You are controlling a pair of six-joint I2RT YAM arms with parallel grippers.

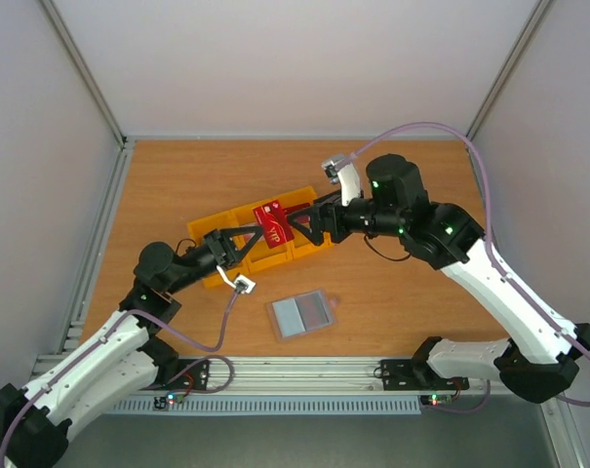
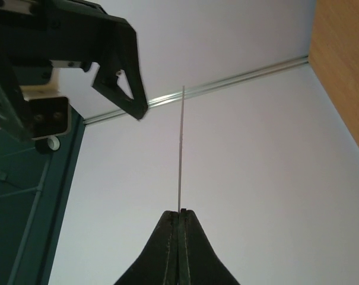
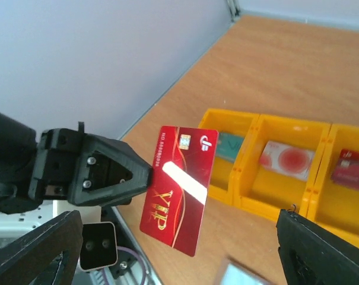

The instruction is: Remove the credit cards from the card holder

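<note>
A red credit card (image 3: pixel 179 187) with gold lettering hangs in the air above the table, and my left gripper (image 1: pixel 258 232) is shut on its edge. In the left wrist view that card (image 2: pixel 180 148) shows edge-on as a thin line rising from the closed fingertips (image 2: pixel 174 221). My right gripper (image 3: pixel 179 249) is open, its fingers (image 3: pixel 37 249) wide on either side of the card without touching it. The card holder (image 1: pixel 302 314) lies open and flat on the table, pale blue-grey inside up. Teal (image 3: pixel 229 145), whitish-pink (image 3: pixel 286 159) and dark red (image 3: pixel 352 169) cards lie in the tray.
A yellow three-compartment tray (image 1: pixel 216 216) sits on the wooden table behind and under the two grippers, one card in each compartment. Grey walls close off the back and both sides. An aluminium rail (image 1: pixel 304 372) runs along the near edge between the arm bases.
</note>
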